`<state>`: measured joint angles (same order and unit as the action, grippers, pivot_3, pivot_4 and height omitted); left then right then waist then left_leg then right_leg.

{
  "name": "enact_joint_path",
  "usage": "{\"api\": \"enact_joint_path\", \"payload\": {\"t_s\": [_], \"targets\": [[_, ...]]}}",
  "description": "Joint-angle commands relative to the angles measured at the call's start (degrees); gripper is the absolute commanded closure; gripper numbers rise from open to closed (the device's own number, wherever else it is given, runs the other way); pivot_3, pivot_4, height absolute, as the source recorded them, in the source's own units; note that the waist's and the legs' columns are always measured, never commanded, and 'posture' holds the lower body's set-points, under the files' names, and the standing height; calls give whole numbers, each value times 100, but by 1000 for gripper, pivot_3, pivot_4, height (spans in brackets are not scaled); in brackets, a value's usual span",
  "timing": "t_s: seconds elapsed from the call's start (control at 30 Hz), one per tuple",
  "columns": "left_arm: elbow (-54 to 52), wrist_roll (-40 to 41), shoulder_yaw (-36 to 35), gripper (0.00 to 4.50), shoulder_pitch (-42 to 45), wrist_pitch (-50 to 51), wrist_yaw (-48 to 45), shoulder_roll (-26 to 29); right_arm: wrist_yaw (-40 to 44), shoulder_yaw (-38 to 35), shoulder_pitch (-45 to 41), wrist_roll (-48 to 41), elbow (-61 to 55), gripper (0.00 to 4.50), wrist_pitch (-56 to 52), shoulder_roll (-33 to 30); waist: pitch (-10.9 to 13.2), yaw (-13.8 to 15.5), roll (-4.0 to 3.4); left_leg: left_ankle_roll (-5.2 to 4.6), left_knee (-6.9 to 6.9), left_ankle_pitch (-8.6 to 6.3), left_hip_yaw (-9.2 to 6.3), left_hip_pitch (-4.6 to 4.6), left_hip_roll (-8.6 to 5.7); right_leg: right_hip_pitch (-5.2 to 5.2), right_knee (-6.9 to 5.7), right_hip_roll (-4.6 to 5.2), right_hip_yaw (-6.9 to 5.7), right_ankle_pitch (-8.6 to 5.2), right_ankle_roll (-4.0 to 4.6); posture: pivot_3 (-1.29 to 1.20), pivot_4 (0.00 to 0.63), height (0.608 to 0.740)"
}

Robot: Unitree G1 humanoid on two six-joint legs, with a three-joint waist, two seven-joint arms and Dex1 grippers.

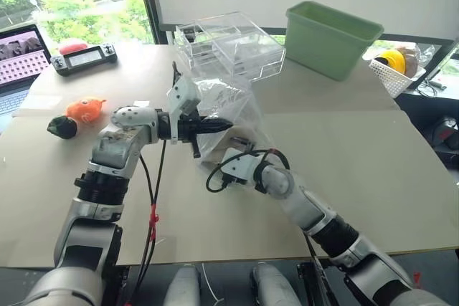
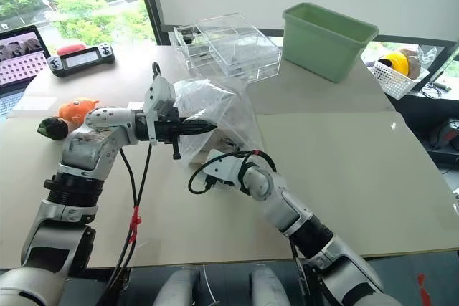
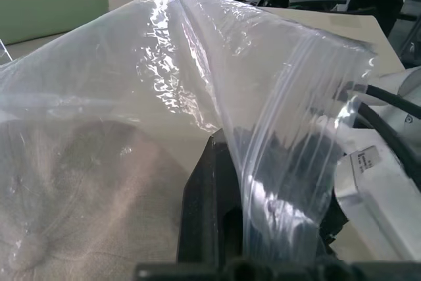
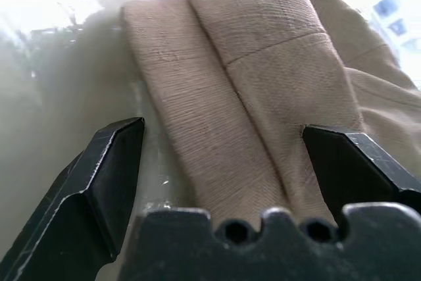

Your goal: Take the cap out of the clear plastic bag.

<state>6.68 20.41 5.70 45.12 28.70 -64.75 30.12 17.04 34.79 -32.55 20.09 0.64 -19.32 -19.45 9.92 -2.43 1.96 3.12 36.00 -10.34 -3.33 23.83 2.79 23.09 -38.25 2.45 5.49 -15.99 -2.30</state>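
Left gripper (image 1: 215,126) pinched tight on rim of crinkly clear plastic bag (image 1: 228,109), holding mouth up above table. Right gripper (image 4: 223,162) spread wide inside bag mouth, soft beige fabric cap (image 4: 263,83) lying between its fingers.

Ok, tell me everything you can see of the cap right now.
The cap is soft beige-grey woven fabric with stitched panel seams, and a small top button shows through the film. It lies inside the clear plastic bag on the table. The left pincer is shut on the bag's edge, holding it up. The right pincer is open inside the bag's mouth, its fingers either side of a fold of the cap, not yet closed on it.
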Motion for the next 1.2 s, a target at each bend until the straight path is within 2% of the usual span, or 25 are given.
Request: {"api": "enact_joint_path", "payload": {"t_s": [0.03, 0.07, 0.17, 0.43, 0.53, 0.73, 0.93, 1.07, 1.2], "targets": [[-245, 76, -81, 4493, 50, -74, 8, 31, -151, -269, 107, 304, 133, 0, -140, 14, 0, 8, 0, 0, 1, 0, 0, 0, -1, -1, 0, 0, 0, 0, 0, 0, 150, 735], [-249, 72, -78, 4493, 47, -78, 12, 30, -142, -289, 122, 316, 136, 0, -116, 42, 0, 8, 0, 0, 1, 0, 0, 0, -1, -1, 1, 1, 0, 0, 0, 0, 150, 735], [-285, 71, -69, 4500, 24, -70, 28, 25, -103, -310, 191, 357, 82, 720, -51, 115, 0, 4, 0, 0, -1, 0, 0, 0, -1, 0, 1, 0, 0, 0, 0, 0, 150, 735], [-336, 38, -42, 4500, -39, -78, 80, 14, 32, -364, 354, 507, -7, 3484, 3, 232, 0, -25, 0, 0, -2, 0, 0, 0, -1, 1, 2, 0, 1, 0, 0, 0, 150, 735], [-338, 32, -27, 4500, -56, -82, 96, 9, 97, -478, 430, 444, -53, 4294, 9, 356, -1, -35, 1, 0, -3, 0, 1, -4, 0, -1, 1, 0, 2, 0, 0, 0, 150, 735], [-319, 2, 13, 4500, -84, -111, 70, 30, 260, -544, 523, 552, -210, 4401, -2, 455, -1, -43, 1, 0, -5, 0, 1, -4, 0, -1, 2, 0, 3, 0, 0, 0, 150, 735], [-265, -141, 108, 4500, -123, -272, 67, 49, 835, -279, 860, 497, -735, 4401, -41, 427, -2, -66, 1, 0, -5, 0, 1, -5, 0, -2, 2, 0, 2, 0, 0, 0, 150, 735], [-245, -211, 152, 4500, -179, -394, 32, 70, 859, -711, 980, 307, -1118, 4401, -314, 576, -2, -153, 1, 0, -7, 0, 1, -5, 0, -1, 2, 0, 3, 0, 0, 0, 150, 735], [-180, -361, 231, 4500, -235, -642, -43, 151, 695, -1100, 904, 509, -1184, 4401, -624, 525, -2, -152, 1, 0, -6, 0, 1, -8, 0, -2, -2, -1, 3, 0, 0, 0, 150, 735]]}}
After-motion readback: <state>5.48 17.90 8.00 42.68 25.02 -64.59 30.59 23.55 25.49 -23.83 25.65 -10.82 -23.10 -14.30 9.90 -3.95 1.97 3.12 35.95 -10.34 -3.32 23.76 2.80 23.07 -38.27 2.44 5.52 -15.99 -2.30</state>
